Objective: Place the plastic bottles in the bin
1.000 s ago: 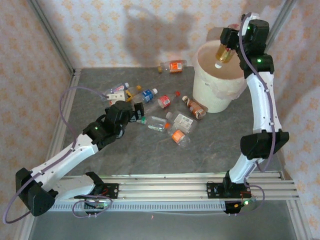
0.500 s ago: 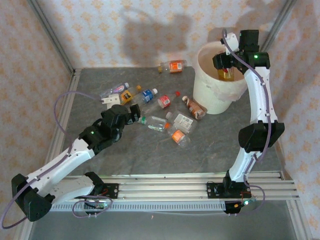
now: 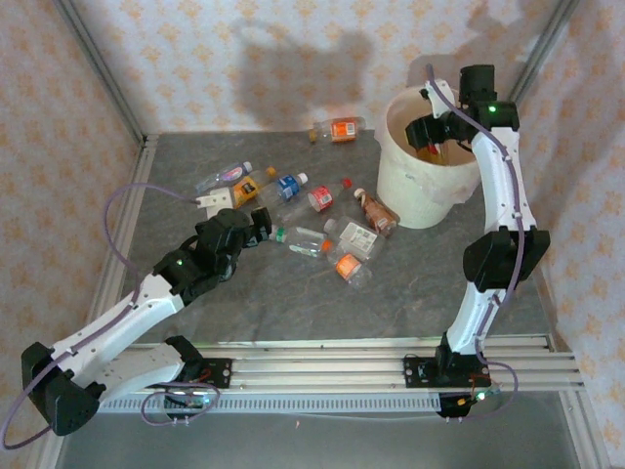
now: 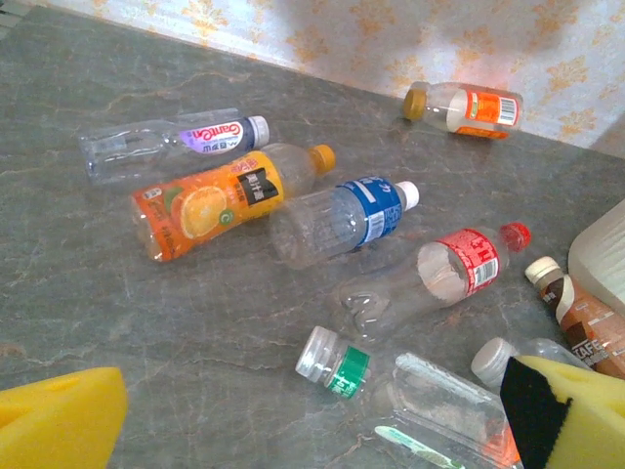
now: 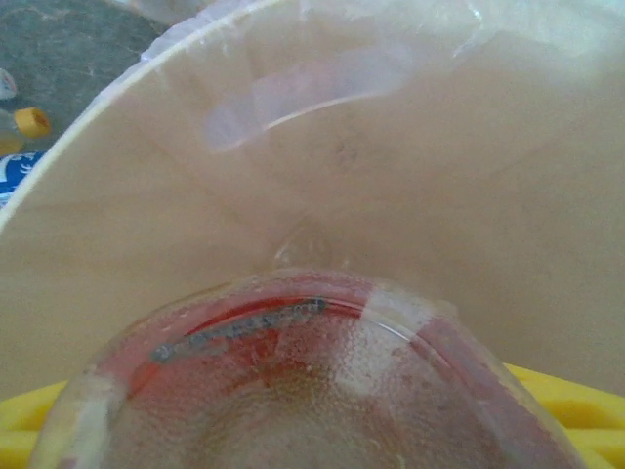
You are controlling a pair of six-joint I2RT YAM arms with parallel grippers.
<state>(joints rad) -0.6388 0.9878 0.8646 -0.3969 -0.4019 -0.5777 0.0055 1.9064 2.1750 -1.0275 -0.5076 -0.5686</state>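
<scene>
While the right pincer (image 3: 431, 133) is positioned inside the bin (image 3: 402, 188), a clear bottle (image 5: 322, 391) with a reddish tint is seen between its yellow pads (image 5: 578, 396), base toward the wrist camera. Whether it is pinched or freed cannot be told. The bin is stationed at the far right of the tabletop (image 3: 244, 303). The left pincer (image 3: 258, 227) is held well above the tabletop, its fingers (image 4: 54, 420) spread wide, nothing gripped. Ahead of it, lying on their sides, are noted an orange-labelled bottle (image 4: 205, 205), a blue-labelled bottle (image 4: 347, 220) just beside it, a red-labelled bottle (image 4: 439, 278) and, nearest, a green-capped bottle (image 4: 337, 362). Another bottle (image 4: 464, 106) lies apart near the wall.
</scene>
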